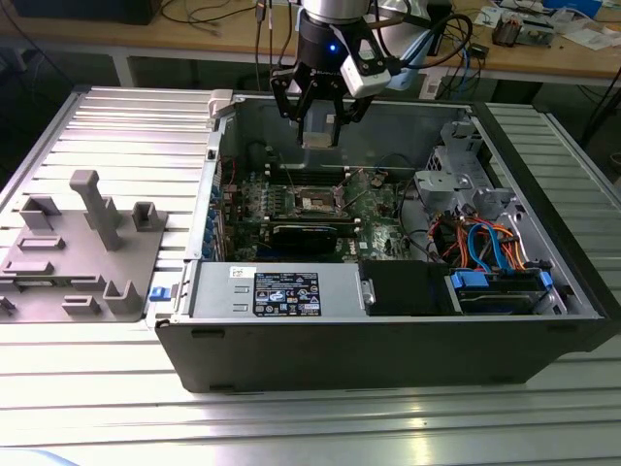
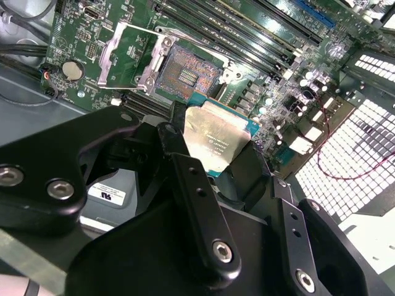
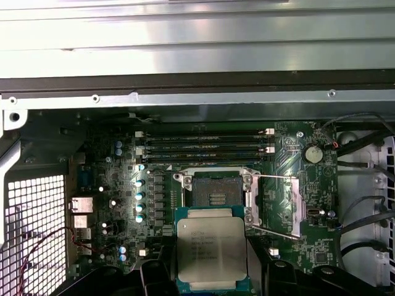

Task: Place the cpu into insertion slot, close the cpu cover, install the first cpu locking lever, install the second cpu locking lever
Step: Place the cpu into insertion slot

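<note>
One gripper (image 1: 320,129) pinches the cpu (image 3: 211,250) in its jaws; in the exterior view the insertion slot (image 1: 318,200) lies at six o'clock from it. Seating well likely needs the cpu level and squared.

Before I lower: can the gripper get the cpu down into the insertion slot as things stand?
Probably yes. The gripper, its jaws shut on the cpu, hangs above the insertion slot; the cpu cover is swung open to one side, and nothing lies across the bare contacts.
</note>
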Controlling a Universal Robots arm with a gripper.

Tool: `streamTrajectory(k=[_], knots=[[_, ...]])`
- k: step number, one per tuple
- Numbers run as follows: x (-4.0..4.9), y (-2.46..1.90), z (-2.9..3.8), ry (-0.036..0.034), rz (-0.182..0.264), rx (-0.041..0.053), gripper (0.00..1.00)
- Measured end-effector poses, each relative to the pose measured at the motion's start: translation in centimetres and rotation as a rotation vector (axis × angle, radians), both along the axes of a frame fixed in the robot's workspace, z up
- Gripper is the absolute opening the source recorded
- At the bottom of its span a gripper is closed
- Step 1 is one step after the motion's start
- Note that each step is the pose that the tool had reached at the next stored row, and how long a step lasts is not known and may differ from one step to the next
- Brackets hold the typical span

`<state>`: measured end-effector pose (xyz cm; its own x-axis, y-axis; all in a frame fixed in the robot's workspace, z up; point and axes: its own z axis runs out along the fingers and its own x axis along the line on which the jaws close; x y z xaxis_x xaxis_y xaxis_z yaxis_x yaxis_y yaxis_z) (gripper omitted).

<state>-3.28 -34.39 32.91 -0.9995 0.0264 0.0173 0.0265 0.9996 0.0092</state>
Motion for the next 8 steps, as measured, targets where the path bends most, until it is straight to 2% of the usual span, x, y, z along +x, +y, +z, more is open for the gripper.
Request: streamTrajectory(k=[8], knots=[[0.00,-0.01,0.00,0.0000,-0.015,0.0000,0.54]])
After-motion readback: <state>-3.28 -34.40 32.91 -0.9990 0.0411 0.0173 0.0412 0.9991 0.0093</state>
